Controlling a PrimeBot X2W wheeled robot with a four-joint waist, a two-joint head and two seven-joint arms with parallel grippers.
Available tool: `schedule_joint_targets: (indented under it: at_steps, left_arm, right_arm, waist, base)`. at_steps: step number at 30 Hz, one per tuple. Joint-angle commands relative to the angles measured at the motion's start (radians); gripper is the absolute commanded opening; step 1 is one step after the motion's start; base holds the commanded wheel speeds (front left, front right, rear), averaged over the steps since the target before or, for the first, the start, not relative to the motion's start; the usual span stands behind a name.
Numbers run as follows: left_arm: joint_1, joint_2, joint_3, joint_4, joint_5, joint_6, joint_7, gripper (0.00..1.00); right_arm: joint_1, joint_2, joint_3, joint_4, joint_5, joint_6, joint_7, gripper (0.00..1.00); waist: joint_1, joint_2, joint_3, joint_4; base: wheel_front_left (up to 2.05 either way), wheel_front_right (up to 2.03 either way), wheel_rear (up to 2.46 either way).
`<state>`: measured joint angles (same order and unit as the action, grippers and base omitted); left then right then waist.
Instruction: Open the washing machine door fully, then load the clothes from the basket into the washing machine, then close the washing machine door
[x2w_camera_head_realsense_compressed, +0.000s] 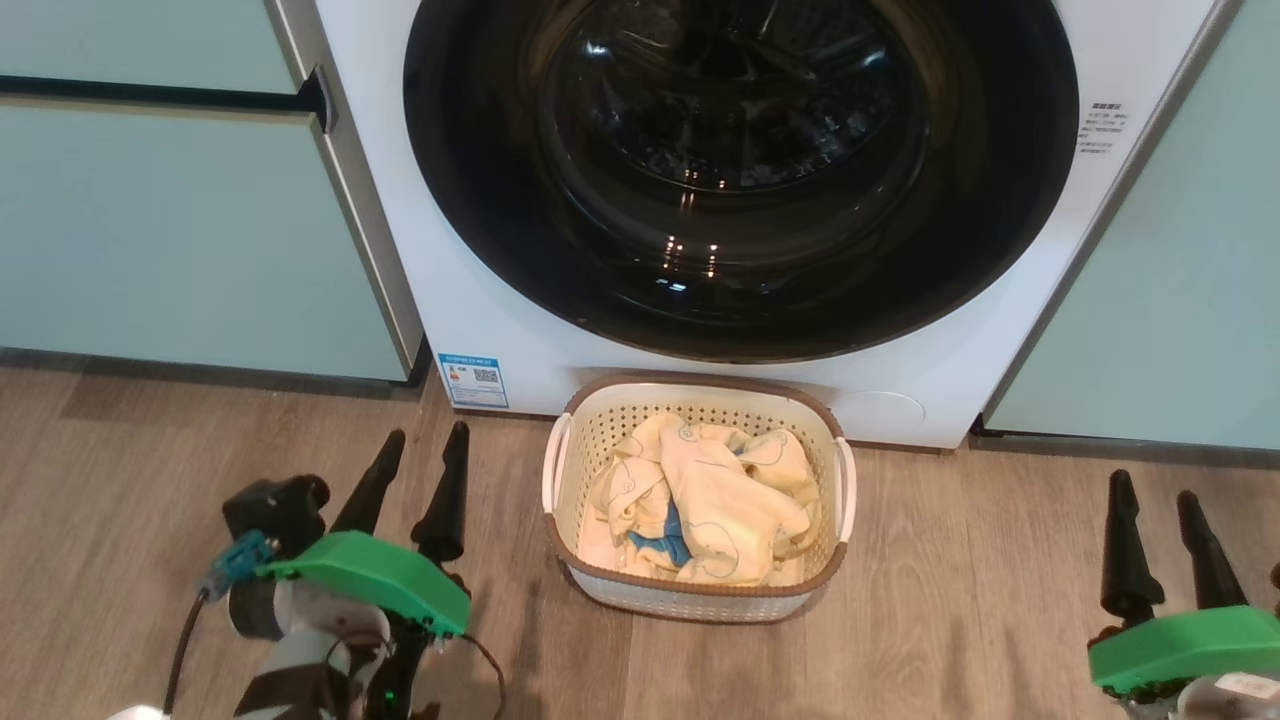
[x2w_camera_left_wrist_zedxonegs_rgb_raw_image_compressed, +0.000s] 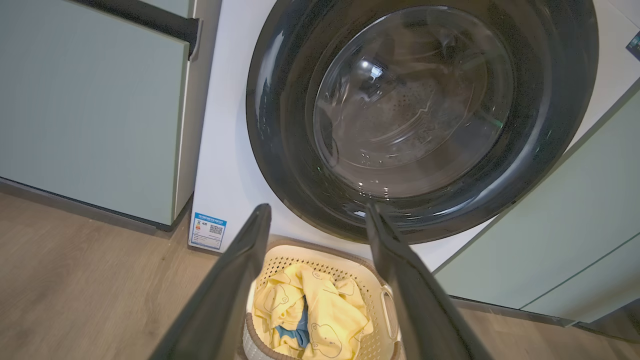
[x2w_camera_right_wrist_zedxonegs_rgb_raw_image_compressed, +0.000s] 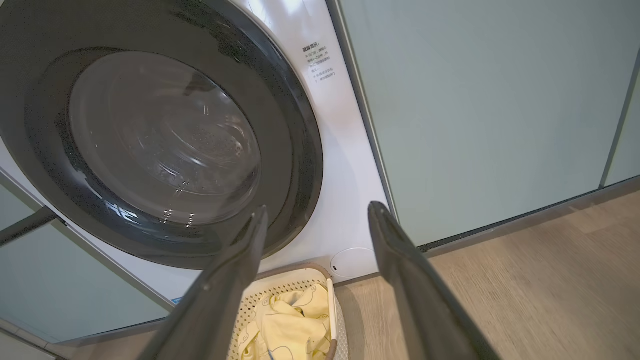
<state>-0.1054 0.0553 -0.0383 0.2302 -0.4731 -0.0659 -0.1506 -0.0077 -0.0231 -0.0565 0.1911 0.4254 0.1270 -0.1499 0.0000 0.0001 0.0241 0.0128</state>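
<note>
Inside basket (x2w_camera_head_realsense_compressed: 690, 598), crumpled pale-yellow clothes (x2w_camera_head_realsense_compressed: 712, 498)

Domestic laundry area. A white front-loading washing machine (x2w_camera_head_realsense_compressed: 460, 290) with a round glossy black door (x2w_camera_head_realsense_compressed: 740, 170) is installed between pale mint green cabinets (x2w_camera_head_realsense_compressed: 180, 230), one of which carries a dark handle strip (x2w_camera_head_realsense_compressed: 150, 93). The floor (x2w_camera_head_realsense_compressed: 950, 600) is wood-look plank, and a dark plinth (x2w_camera_head_realsense_compressed: 200, 368) runs under the cabinets. A small perforated plastic basket (x2w_camera_head_realsense_compressed: 700, 383) of clothes (x2w_camera_head_realsense_compressed: 710, 500) stands on the floor directly before the machine.
</note>
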Motion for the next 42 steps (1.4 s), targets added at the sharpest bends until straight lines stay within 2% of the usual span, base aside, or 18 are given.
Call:
schedule_joint_targets:
  at_steps: [1, 34, 42]
  left_arm:
    - [-0.063, 0.020, 0.020, -0.034, 0.033, 0.003, -0.015, 1.00]
    - [-0.139, -0.003, 0.098, 0.018, 0.358, -0.021, -0.111, 1.00]
    - [-0.142, -0.005, 0.103, 0.037, 0.338, -0.031, -0.111, 1.00]
  right_arm:
    - [-0.055, -0.018, 0.020, -0.045, -0.035, 0.003, -0.016, 1.00]
    - [-0.065, -0.027, 0.029, -0.097, -0.409, 0.004, -0.112, 1.00]
    - [-0.061, -0.027, 0.017, -0.085, -0.360, 0.004, -0.112, 1.00]
  waist:
    - [0.0000, -0.0001, 0.000, 0.000]
    - [0.0000, -0.0001, 0.007, 0.001]
    - [0.0000, -0.0001, 0.007, 0.000]
  base:
    - [0.00, 0.00, 0.00]
    - [0.00, 0.00, 0.00]
    - [0.00, 0.00, 0.00]
